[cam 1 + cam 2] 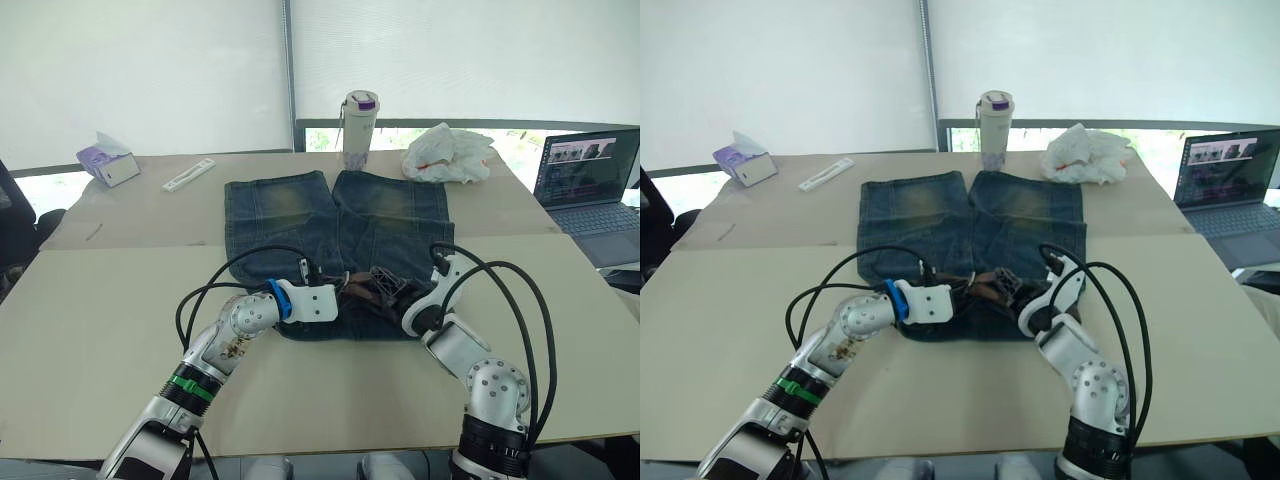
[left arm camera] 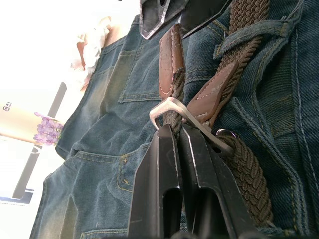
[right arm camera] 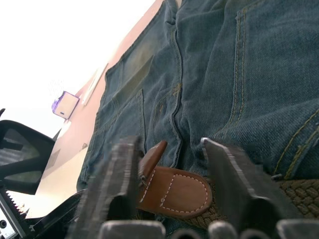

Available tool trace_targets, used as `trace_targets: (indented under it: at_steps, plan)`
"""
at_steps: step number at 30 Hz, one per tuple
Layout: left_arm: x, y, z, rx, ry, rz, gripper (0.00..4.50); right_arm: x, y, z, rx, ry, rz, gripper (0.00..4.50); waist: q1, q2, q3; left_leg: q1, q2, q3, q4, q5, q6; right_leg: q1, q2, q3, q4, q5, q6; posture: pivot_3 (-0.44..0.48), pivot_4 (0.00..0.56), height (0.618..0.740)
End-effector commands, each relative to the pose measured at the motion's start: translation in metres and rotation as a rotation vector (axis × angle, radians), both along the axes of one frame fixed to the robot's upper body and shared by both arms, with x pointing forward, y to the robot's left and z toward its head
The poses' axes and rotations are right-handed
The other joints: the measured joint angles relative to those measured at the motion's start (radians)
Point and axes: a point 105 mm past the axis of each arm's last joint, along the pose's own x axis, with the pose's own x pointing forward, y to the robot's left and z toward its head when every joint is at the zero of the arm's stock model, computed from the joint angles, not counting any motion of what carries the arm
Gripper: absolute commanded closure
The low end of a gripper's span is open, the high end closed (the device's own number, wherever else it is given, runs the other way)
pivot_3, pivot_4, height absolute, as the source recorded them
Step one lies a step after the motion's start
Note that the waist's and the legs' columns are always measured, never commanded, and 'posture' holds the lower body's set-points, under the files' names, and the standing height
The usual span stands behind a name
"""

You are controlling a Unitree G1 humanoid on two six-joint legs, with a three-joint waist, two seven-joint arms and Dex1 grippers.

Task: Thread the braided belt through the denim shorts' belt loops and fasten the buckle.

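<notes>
Beige table [image 1: 90, 300] under a bright window carries the denim shorts [image 1: 335, 215] flat, waistband toward the robot, legs pointing away, prob. so the belt loops [image 2: 249, 37] face both arms. Braided belt [image 2: 249, 174] lies along the waistband, already under one loop near the shorts' middle. Left claw [image 2: 178, 133], fingers pressed together, pinches the woven strap right at the silver buckle [image 2: 172, 107], likely to steady it for fastening. Right claw [image 3: 172, 147] is spread, straddling the brown stitched leather tip [image 3: 174, 191] w/o touching. Belt: ropey weave, smooth leather ends; denim coarse, faded yellowish.
</notes>
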Motion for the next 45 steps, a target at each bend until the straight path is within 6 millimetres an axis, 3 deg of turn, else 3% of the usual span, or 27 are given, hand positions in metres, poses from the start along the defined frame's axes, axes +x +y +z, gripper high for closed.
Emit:
trace_targets:
  at_steps: [1,3,14,17,24,30,34,36,39,43,45]
  plan:
    - [-0.003,-0.005,0.006,-0.019,-0.030,-0.024,4.50,-0.010,0.025,0.010,0.091,-0.014,0.094,3.89,0.000,0.000,0.000,0.000,0.000,0.000,0.000,0.000,0.000,0.000,0.000,0.000,0.000,0.000,0.000,0.000,0.150,0.740]
    - [-0.003,-0.006,0.005,-0.017,-0.028,-0.028,4.50,-0.011,0.027,0.008,0.093,-0.003,0.111,4.49,-0.001,0.000,0.000,0.000,0.000,0.000,0.000,0.000,0.000,0.000,0.000,0.000,0.000,0.000,0.000,0.000,0.150,0.740]
    - [-0.006,-0.007,0.004,-0.046,-0.002,-0.033,4.50,-0.012,0.025,0.007,0.075,0.013,0.107,4.49,-0.010,0.000,0.000,0.000,0.000,0.000,0.000,0.000,0.000,0.000,0.000,0.000,-0.001,0.000,0.000,0.000,0.150,0.740]
    - [-0.011,-0.008,0.011,-0.102,0.007,-0.057,3.48,-0.010,0.022,0.009,0.080,0.004,0.083,4.50,-0.014,0.000,0.000,0.000,0.001,0.000,0.000,0.000,0.000,0.000,0.000,0.000,-0.001,0.000,0.000,0.000,0.150,0.740]
    - [-0.032,0.008,0.040,-0.191,-0.194,-0.148,0.18,-0.016,0.007,0.013,0.061,-0.022,0.063,4.50,-0.015,0.000,0.000,0.000,0.001,-0.002,-0.002,0.000,0.000,0.000,0.000,0.000,-0.001,0.000,0.000,0.000,0.150,0.740]
    - [-0.023,0.059,0.060,-0.391,-0.274,0.080,0.04,-0.019,-0.013,0.011,0.010,-0.016,0.014,4.50,-0.017,0.001,0.000,0.000,0.002,-0.002,-0.001,0.000,0.000,0.000,-0.001,0.001,-0.003,0.000,0.000,0.000,0.150,0.740]
    - [-0.007,0.097,0.062,-0.490,-0.290,0.309,0.04,-0.018,-0.021,0.008,0.000,-0.004,-0.011,4.50,-0.017,0.001,0.000,0.000,0.002,-0.002,-0.002,0.000,0.000,0.000,0.000,0.001,-0.008,0.000,0.000,0.000,0.150,0.740]
    - [0.000,0.108,0.061,-0.526,-0.269,0.382,0.04,-0.017,-0.021,0.007,-0.005,-0.002,-0.011,4.50,-0.017,0.001,0.000,0.000,0.002,-0.002,-0.002,0.000,0.000,0.000,0.000,0.001,-0.008,0.000,0.000,0.000,0.150,0.740]
    - [0.005,0.104,0.021,-0.457,-0.046,0.420,0.04,-0.017,-0.021,0.007,-0.007,-0.001,-0.010,4.50,-0.016,0.001,0.000,-0.001,0.001,-0.001,-0.002,0.000,0.000,0.001,0.000,0.000,-0.009,0.000,0.000,0.000,0.150,0.740]
    - [-0.009,0.096,-0.037,-0.220,0.179,0.385,0.04,-0.016,-0.025,0.012,-0.022,-0.023,-0.012,4.50,-0.019,0.001,0.000,-0.001,0.001,0.000,-0.002,0.000,0.000,0.000,0.000,0.000,-0.010,0.000,0.000,0.000,0.150,0.740]
    - [-0.018,0.097,-0.050,-0.176,0.227,0.363,0.04,-0.016,-0.029,0.015,-0.031,-0.035,-0.012,4.50,-0.018,0.001,0.000,0.000,0.001,0.000,-0.002,0.000,0.000,0.000,0.000,0.000,-0.009,0.000,0.000,0.000,0.150,0.740]
